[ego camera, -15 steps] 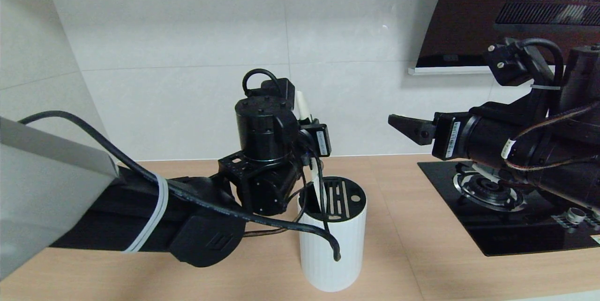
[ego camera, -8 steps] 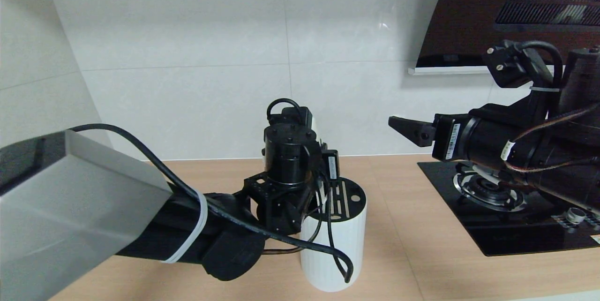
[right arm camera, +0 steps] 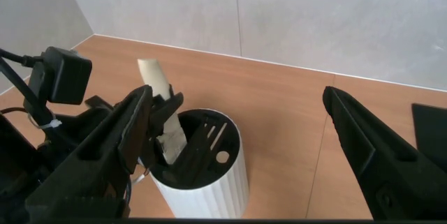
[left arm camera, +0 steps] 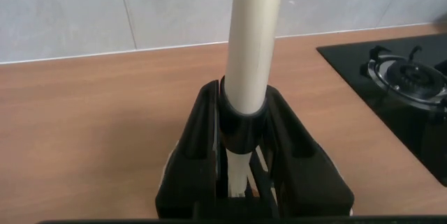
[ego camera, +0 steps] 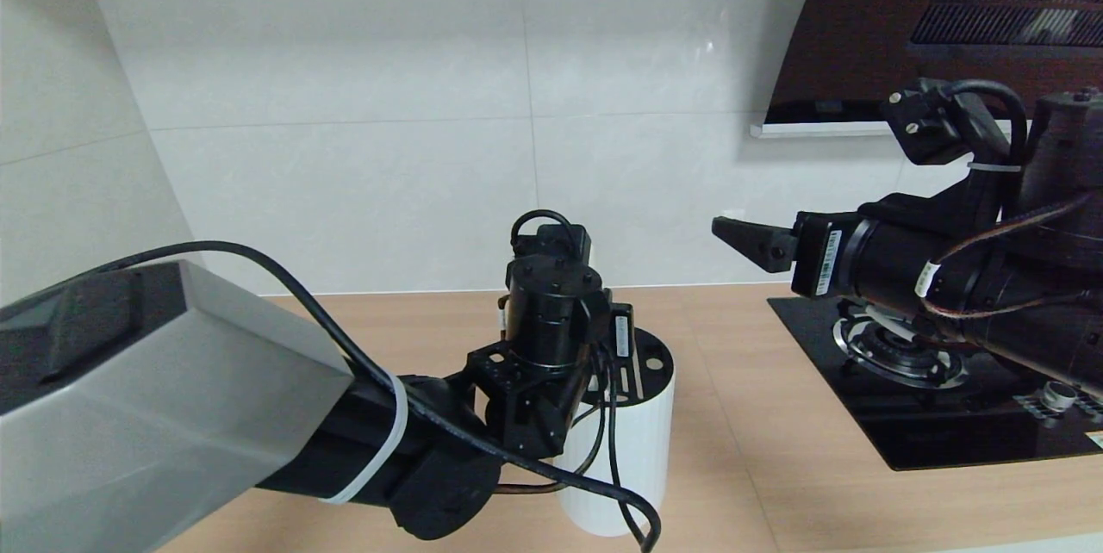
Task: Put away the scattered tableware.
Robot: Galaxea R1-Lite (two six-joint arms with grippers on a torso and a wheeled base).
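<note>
Left gripper (left arm camera: 246, 123) clamped on the cream-handled knife (left arm camera: 255, 35) at its black collar per left wrist view, right wrist view puts its lower end in the white slotted holder (right arm camera: 223, 175) (right gripper (right arm camera: 236, 97) wide open, empty).

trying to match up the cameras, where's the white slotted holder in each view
Head view: the white slotted holder stands on the counter at bottom centre, partly behind the left arm.
Left wrist view: a pale sliver of its rim beneath the left tool, which grips the cream-handled knife.
Right wrist view: it sits left of centre, beyond the open right tool fingers.
Shared landmark: the wooden counter.
</note>
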